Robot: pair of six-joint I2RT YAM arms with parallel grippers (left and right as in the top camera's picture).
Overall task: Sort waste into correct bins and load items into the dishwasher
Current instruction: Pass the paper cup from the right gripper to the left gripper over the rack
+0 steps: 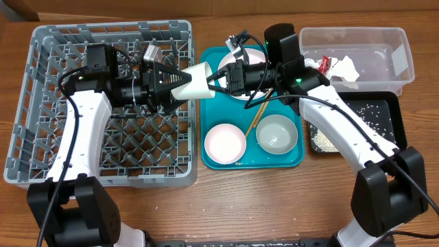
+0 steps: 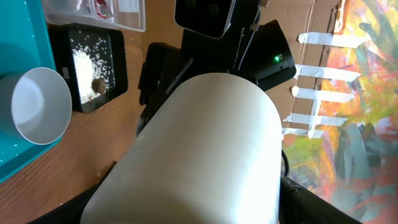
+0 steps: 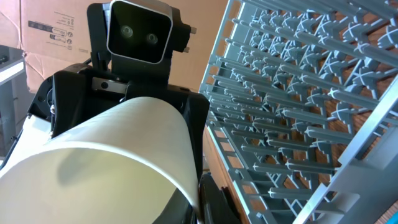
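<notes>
Left gripper (image 1: 177, 84): jaws spread around the narrow base end of the white cup (image 1: 195, 82); cannot tell whether the pads bear on it.
Right gripper (image 1: 221, 81): fingers pressed together on the cup's wall at the mouth end.
Cup position: in the air between the two grippers and lying on its side, base to the left and mouth to the right. It hangs over the line where the dish rack (image 1: 20, 103) meets the teal tray (image 1: 250, 159).
Cup look: plain white, smooth and tapered; no residue shows on the outer wall.
Step in hand: judged to be a handover from right arm to left, part of loading the rack.
Next move calls for: left jaws firm on the base before the right lets go, then a carry left over the rack, setting the cup mouth-down among the pegs. The smooth taper may slide out toward its narrow end.
On the tray: pinkish plate (image 1: 225, 144), white bowl (image 1: 277, 134), chopsticks (image 1: 257, 115).
Waste: wrapper (image 1: 324, 65) and napkin (image 1: 346, 68) lie in the clear tub (image 1: 405, 41); rice (image 1: 374, 108) lies in the black tray (image 1: 400, 116).
Rack: no dishes on the pegs that show.
</notes>
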